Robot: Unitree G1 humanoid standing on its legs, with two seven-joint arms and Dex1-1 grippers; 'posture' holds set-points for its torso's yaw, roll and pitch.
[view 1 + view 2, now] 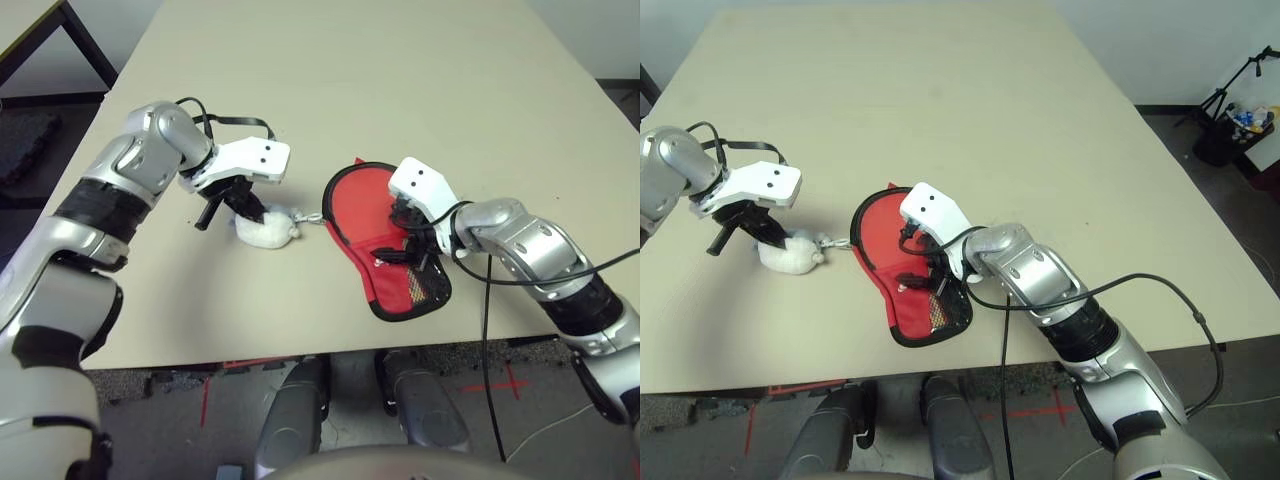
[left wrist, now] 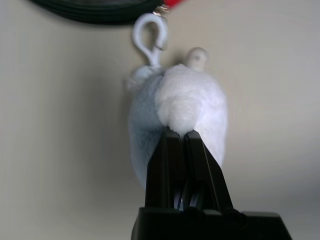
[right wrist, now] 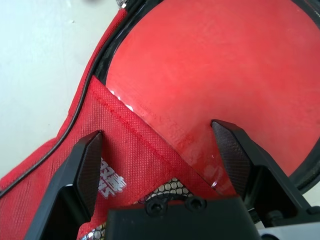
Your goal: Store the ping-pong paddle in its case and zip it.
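Here the round red-rubber-faced ping-pong paddle (image 3: 210, 75) sits inside the red fabric case (image 1: 385, 240) on the beige tabletop (image 1: 400, 90), under the right gripper (image 3: 162, 155), jaws spread wide; the left gripper (image 2: 182, 142) pinches the white fluffy pom-pom (image 1: 265, 228) beside the case.

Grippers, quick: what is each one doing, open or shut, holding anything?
Left gripper: shut on the pom-pom.
Right gripper: open, on the case, gripping nothing.
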